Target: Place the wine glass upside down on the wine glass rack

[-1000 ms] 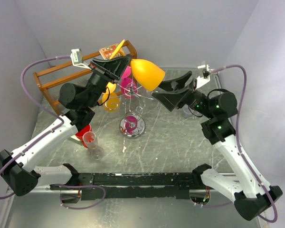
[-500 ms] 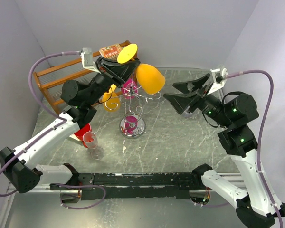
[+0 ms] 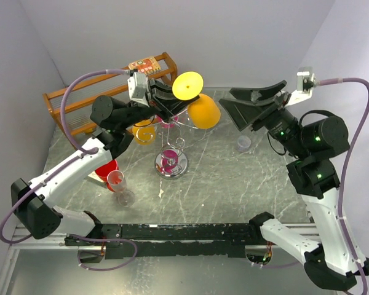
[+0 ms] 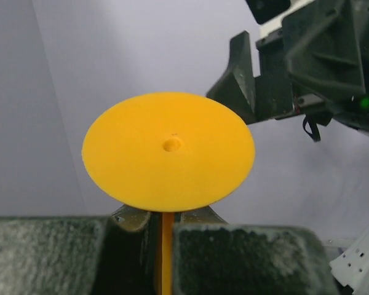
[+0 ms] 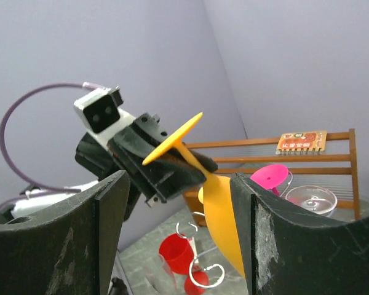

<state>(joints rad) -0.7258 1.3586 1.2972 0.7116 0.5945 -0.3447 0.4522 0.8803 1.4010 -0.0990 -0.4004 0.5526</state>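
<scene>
My left gripper (image 3: 172, 101) is shut on the stem of an orange wine glass (image 3: 204, 111) and holds it upside down, with its round foot (image 3: 187, 85) up and its bowl down. The bowl hangs over the right arms of the silver wire rack (image 3: 171, 164); I cannot tell if they touch. In the left wrist view the foot (image 4: 169, 150) fills the middle, and the stem sits between the pads of the gripper (image 4: 166, 221). My right gripper (image 3: 246, 107) is open and empty, raised to the right of the glass. Its view shows the orange glass (image 5: 224, 215) and the rack's curled arms (image 5: 209, 273).
A pink glass (image 3: 167, 112) and another orange glass hang on the rack. A brown wooden shelf rack (image 3: 67, 101) with a card (image 3: 142, 64) stands at the back left. A red cup (image 3: 107, 169), a clear flute (image 3: 118, 181) and a small clear cup (image 3: 244, 143) stand on the table.
My left gripper has turned the orange glass from lying sideways to foot up, bowl down, and moved it right. My right arm has risen and drawn back to the right.
</scene>
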